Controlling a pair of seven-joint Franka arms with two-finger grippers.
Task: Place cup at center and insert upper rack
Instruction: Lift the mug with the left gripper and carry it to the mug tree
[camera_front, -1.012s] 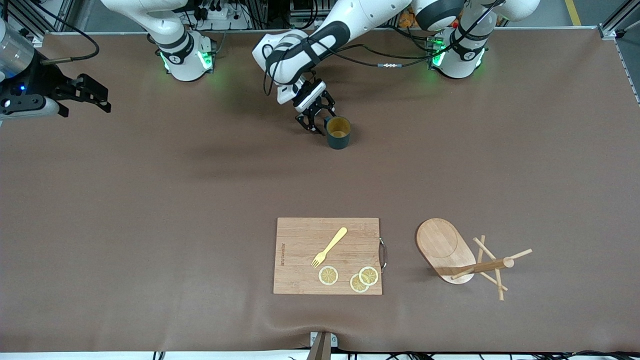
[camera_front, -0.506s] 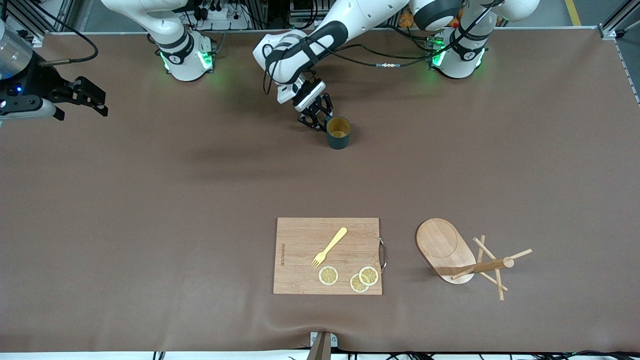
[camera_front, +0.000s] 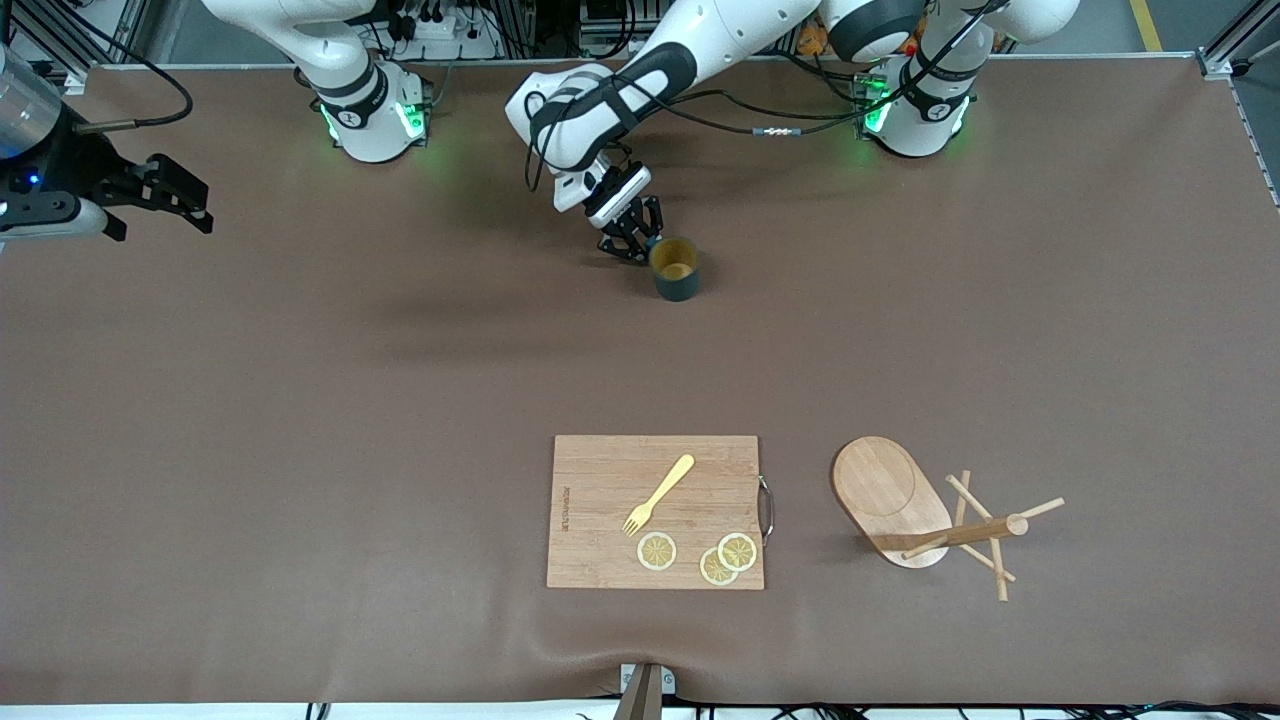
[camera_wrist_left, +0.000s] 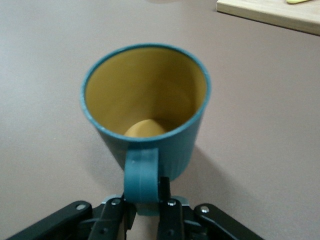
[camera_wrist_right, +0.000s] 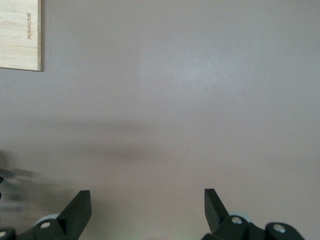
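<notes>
The dark teal cup (camera_front: 676, 269) with a tan-yellow inside stands upright on the brown table covering, near the arms' bases. My left gripper (camera_front: 638, 247) is shut on the cup's handle (camera_wrist_left: 142, 172), one finger on each side, and the cup (camera_wrist_left: 145, 110) fills the left wrist view. The wooden mug tree (camera_front: 925, 515) stands upright near the front camera, toward the left arm's end, its pegs sticking out. My right gripper (camera_front: 185, 195) is open and empty over the right arm's end of the table; its fingertips (camera_wrist_right: 80, 207) show only bare covering between them.
A wooden cutting board (camera_front: 600, 480) with a metal handle lies near the front camera, beside the mug tree. On it are a yellow fork (camera_front: 658, 493) and three lemon slices (camera_front: 718, 560). Its corner shows in the right wrist view (camera_wrist_right: 20, 35).
My left gripper has closed on the cup's handle and nudged the cup slightly. My right gripper has drifted a little toward the right arm's end of the table.
</notes>
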